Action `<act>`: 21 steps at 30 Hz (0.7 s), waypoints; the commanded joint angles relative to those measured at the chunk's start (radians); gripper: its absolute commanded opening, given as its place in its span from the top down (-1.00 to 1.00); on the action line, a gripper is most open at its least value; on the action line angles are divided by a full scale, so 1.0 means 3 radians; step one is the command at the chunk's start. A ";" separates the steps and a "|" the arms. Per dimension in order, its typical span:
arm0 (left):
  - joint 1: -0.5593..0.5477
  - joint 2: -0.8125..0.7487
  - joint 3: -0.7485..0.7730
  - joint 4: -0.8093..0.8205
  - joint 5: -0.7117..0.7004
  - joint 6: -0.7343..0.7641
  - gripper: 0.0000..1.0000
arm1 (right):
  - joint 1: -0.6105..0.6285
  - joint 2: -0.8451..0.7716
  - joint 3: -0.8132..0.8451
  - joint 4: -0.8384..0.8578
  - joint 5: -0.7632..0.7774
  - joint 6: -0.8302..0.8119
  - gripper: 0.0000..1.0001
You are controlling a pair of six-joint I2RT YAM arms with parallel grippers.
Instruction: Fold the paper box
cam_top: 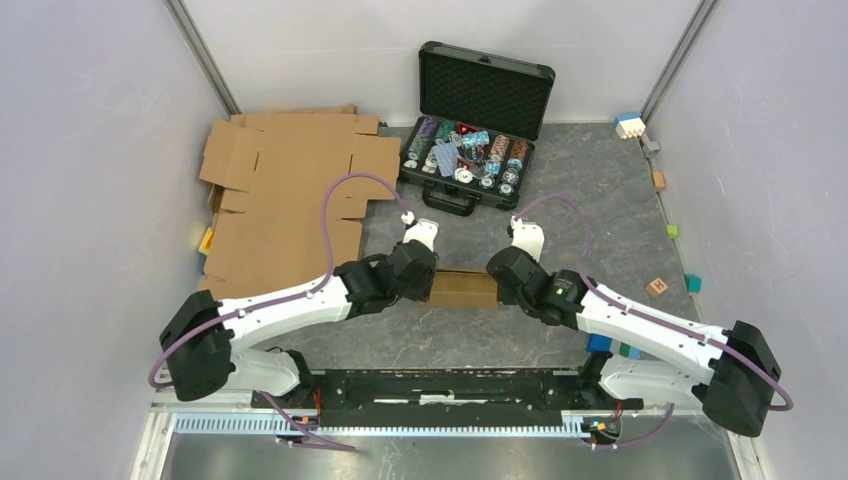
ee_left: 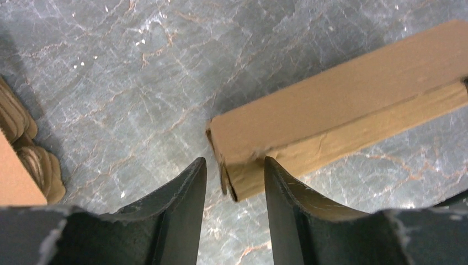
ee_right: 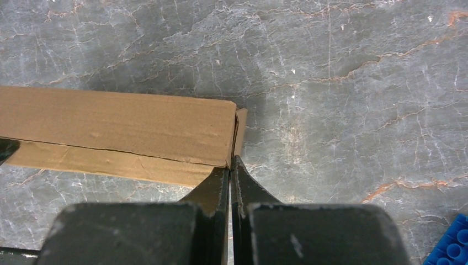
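The paper box (cam_top: 462,288) is a small flat brown carton lying on the grey table between my two grippers. My left gripper (cam_top: 426,284) is at its left end. In the left wrist view the fingers (ee_left: 234,163) stand apart, with the box's end corner (ee_left: 243,176) between the tips. A gap shows beside the left finger (ee_left: 190,187). My right gripper (cam_top: 497,276) is at the box's right end. In the right wrist view its fingers (ee_right: 232,163) are shut, with the tips against the seam where an end flap (ee_right: 241,130) sticks out from the box (ee_right: 121,127).
Bigger flat cardboard sheets (cam_top: 290,195) lie at the back left, and their edge shows in the left wrist view (ee_left: 16,176). An open black case of chips (cam_top: 470,150) stands behind the box. Small coloured blocks (cam_top: 657,287) are scattered along the right side, one blue (ee_right: 452,248) near my right gripper.
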 commanded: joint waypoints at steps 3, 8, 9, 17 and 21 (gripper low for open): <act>-0.0036 -0.0302 0.0084 -0.0449 0.0139 -0.0107 -0.01 | -0.0002 0.0077 -0.0009 -0.0197 0.0207 0.0027 1.00; -0.0035 -0.0426 0.0065 -0.0511 0.0179 -0.0145 0.10 | -0.0001 0.0104 0.0004 -0.0185 0.0199 0.0021 1.00; -0.0036 -0.0452 0.0065 -0.0527 0.0164 -0.0145 0.15 | -0.0003 0.0109 0.0001 -0.0187 0.0193 0.0019 1.00; -0.0029 -0.0466 0.0145 -0.0473 0.0056 -0.0059 0.24 | -0.0002 0.0132 0.0010 -0.0149 0.0163 -0.0034 1.00; 0.0045 -0.0382 0.0195 -0.0409 0.0061 -0.0077 0.29 | -0.0002 0.0144 0.0015 -0.0150 0.0147 -0.0048 1.00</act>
